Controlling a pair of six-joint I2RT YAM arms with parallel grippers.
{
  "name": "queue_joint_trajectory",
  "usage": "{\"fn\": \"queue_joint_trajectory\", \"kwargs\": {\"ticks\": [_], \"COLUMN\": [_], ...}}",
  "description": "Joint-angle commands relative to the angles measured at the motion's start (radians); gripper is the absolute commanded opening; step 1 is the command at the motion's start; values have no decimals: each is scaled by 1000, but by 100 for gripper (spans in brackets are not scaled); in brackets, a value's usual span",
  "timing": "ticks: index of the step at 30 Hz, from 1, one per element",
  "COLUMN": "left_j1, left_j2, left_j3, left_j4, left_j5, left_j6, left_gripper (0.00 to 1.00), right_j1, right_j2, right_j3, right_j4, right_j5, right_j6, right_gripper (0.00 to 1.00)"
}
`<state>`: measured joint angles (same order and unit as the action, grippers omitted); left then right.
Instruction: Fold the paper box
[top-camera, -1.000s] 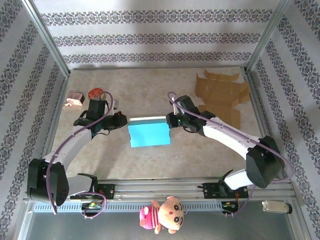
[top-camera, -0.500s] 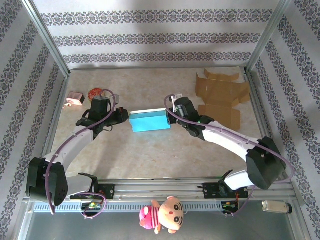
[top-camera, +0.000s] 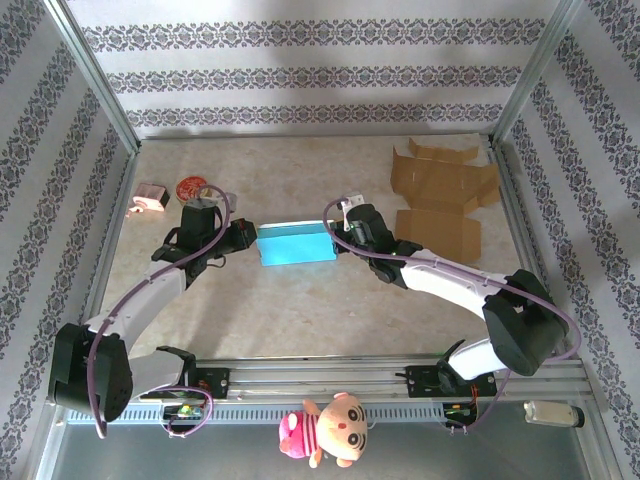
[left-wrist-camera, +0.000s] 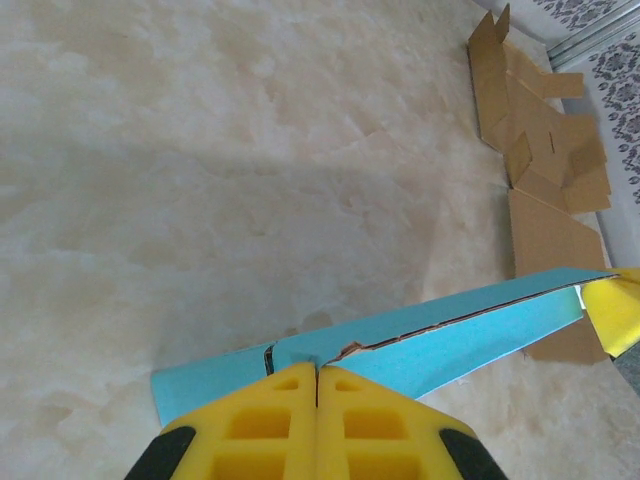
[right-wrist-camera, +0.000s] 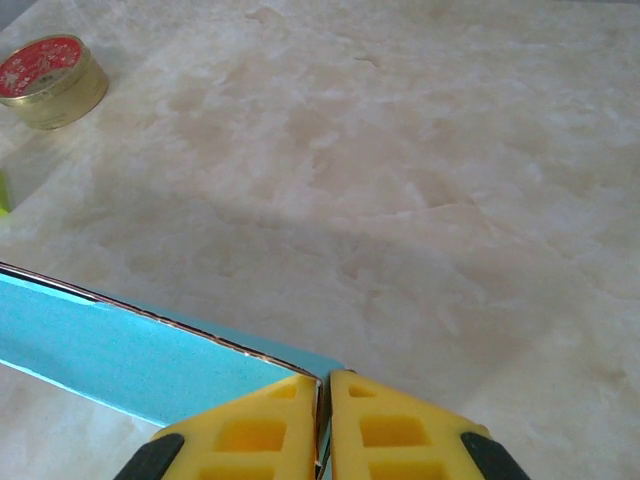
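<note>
Box (top-camera: 294, 245) end edges pinched (apparently lifted); open table (top-camera: 300, 320) around.

Robot test cell in a lab, not a home. Aluminium frame posts (top-camera: 95, 95) hold wallpaper-patterned panels (top-camera: 300, 70) around a marble-look desk (top-camera: 300, 180). Left arm (top-camera: 150, 290) and right arm (top-camera: 450, 280) are bolted to a slotted rail (top-camera: 320, 375); a plush doll (top-camera: 325, 430) sits at its front.

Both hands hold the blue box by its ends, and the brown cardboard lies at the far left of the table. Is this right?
Not quite: the top view shows the brown cardboard at the far right of the table. The left hand and right hand do hold the blue box by its ends.
</note>
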<state>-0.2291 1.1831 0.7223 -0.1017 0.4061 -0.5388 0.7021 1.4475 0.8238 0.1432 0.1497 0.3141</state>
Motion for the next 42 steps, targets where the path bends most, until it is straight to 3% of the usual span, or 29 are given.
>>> {"fn": "queue_joint_trajectory", "kwargs": {"ticks": [1,14,24,36,42], "left_j1": [-21,-27,-26,-26,-27], "left_j2": [-12,-47,-135,-125,-88], "left_j3": [-36,-171,-107,-79,-54], "left_j4": [-114,-124,-155,-106,-96], "left_j5": [-11,-35,-23,8,17], "left_j6": [14,-4,-3,-25,-21], "left_gripper": [0,4,28,34,37], "right_j1": [30,52,52,40,-21], "right_j2": [5,-28,-137,-155,-116], "right_j3": [-33,-117,-32,63,155], "right_j4": [-7,-13,-116,-199,-331], "right_j5": [-45,2,-87,-100,-139], "right_j6": [-6,-10,0,-8,139], "right_gripper": [12,16,32,44,52]}}
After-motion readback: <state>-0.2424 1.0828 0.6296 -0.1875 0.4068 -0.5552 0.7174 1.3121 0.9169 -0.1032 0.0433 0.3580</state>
